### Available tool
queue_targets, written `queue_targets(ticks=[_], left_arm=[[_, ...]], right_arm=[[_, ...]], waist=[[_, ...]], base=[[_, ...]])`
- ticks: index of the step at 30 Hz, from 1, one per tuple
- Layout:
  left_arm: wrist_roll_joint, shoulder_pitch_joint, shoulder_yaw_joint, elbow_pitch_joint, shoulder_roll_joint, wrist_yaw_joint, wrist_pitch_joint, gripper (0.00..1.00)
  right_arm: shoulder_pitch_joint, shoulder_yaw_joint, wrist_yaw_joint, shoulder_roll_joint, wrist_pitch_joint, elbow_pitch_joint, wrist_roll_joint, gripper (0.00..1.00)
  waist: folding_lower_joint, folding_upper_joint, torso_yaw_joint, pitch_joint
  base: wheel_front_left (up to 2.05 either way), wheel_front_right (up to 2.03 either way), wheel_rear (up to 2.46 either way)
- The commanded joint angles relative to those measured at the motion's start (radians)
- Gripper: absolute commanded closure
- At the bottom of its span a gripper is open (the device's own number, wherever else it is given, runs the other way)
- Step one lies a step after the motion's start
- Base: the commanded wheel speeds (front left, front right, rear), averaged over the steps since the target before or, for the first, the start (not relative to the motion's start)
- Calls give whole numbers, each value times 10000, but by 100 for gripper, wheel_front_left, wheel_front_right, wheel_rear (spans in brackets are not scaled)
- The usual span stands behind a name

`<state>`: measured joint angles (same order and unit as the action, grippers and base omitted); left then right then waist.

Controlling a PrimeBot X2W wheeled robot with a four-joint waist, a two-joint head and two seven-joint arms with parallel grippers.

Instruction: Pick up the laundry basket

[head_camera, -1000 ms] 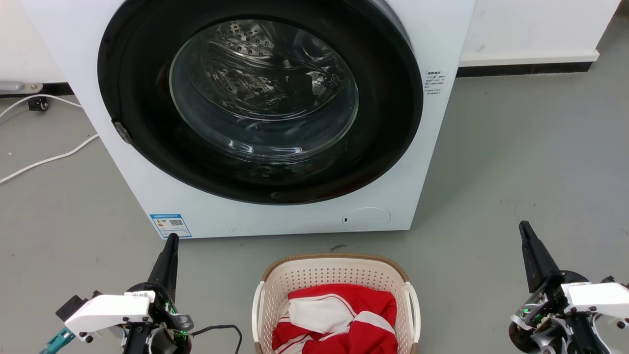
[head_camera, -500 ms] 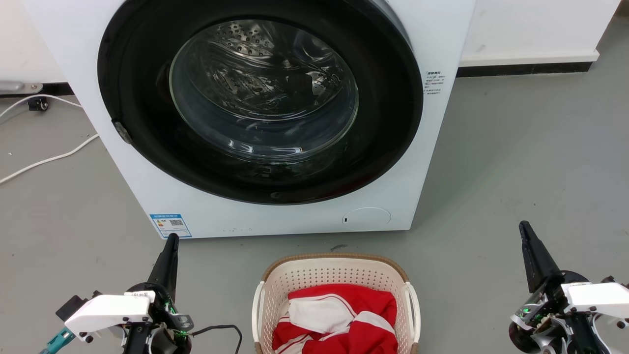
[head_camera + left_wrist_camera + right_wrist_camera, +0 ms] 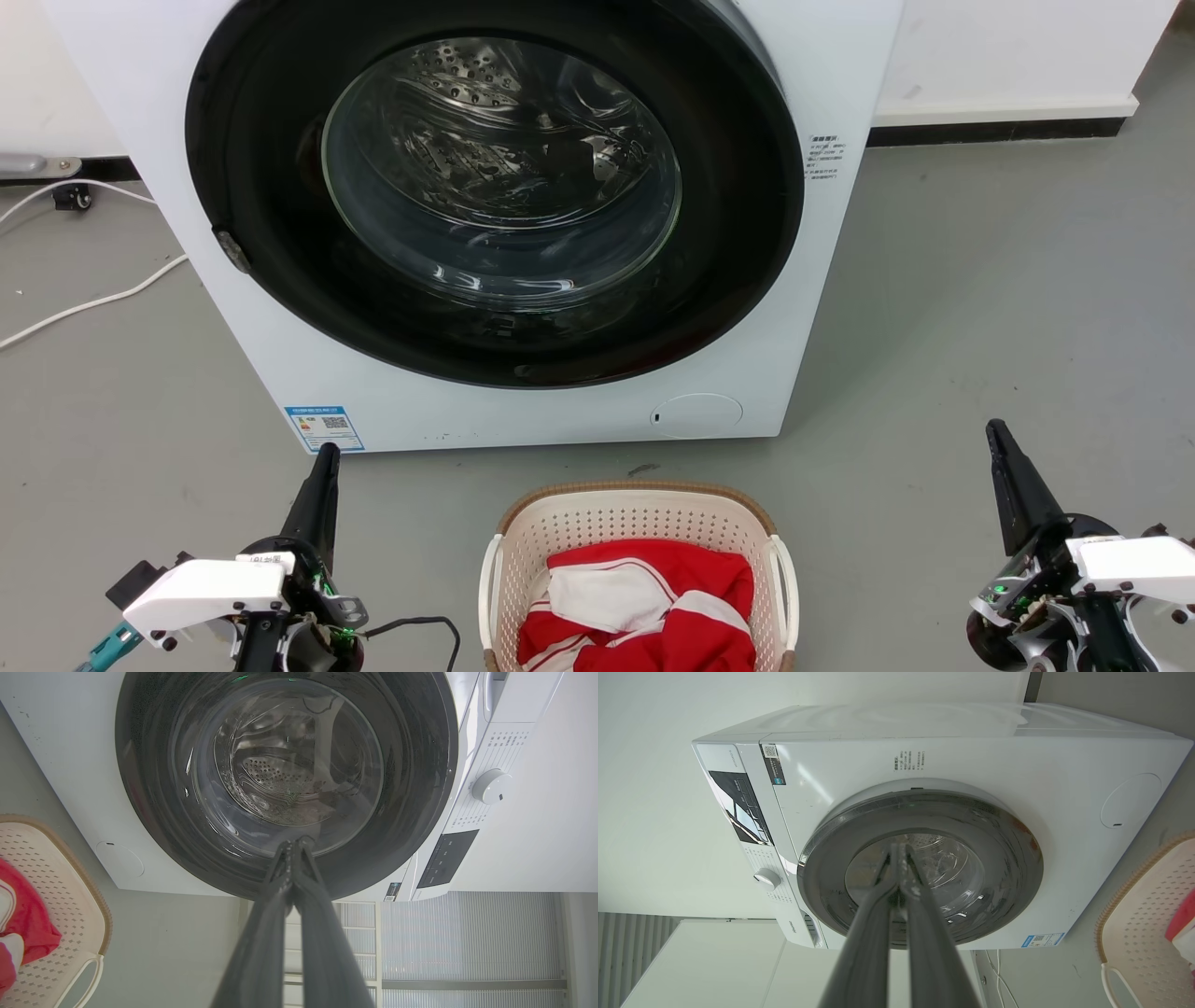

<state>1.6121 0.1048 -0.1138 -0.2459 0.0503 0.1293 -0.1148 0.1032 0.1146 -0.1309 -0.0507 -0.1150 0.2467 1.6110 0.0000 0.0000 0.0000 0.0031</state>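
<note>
Left gripper point(image 3: 325, 459) and right gripper point(image 3: 997, 437), fingers pressed together and holding nothing, flank the laundry basket point(image 3: 639, 488) on the grey floor point(image 3: 980, 308), well apart from it. Red-and-white cloth point(image 3: 672, 569) lies inside; front-loading washing machine point(image 3: 523, 415) stands just behind.

The cream perforated plastic laundry basket point(image 3: 635, 516), rounded-rectangular with a brown woven-look rim and a white loop handle on its left and right sides, stands upright on the grey floor point(image 3: 980, 308) with its open top facing up. It sits just in front of the white washing machine point(image 3: 523, 420), not touching it, with its near end cut off by the head view's bottom edge. A crumpled red-and-white cloth point(image 3: 653, 607) lies inside.
</note>
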Motion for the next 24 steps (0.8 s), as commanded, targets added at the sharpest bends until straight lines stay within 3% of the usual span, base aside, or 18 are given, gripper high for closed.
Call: queue_targets(ticks=[1, 3, 4, 13, 24], left_arm=[[17, 78, -22, -3, -6, 50, -22, 100], [17, 78, -19, -3, -6, 50, -22, 100], [0, 1, 0, -2, 0, 0, 4, 0], [-375, -222, 53, -139, -36, -12, 314, 0], [-2201, -143, -43, 349, -28, -58, 837, 0]], right_arm=[[99, -2, 3, 9, -17, -37, 41, 100], [99, -1, 3, 9, -17, -37, 39, 100], [-1, -2, 0, 0, 3, 6, -3, 0], [-220, -67, 0, 14, 310, 288, -275, 0], [-196, -31, 0, 11, 833, -245, -2326, 0]], waist=[[0, 0, 0, 0], [0, 0, 0, 0], [0, 0, 0, 0], [0, -1, -1, 12], [0, -1, -8, 50]], base=[[0, 0, 0], [0, 0, 0], [0, 0, 0], [0, 0, 0], [0, 0, 0]])
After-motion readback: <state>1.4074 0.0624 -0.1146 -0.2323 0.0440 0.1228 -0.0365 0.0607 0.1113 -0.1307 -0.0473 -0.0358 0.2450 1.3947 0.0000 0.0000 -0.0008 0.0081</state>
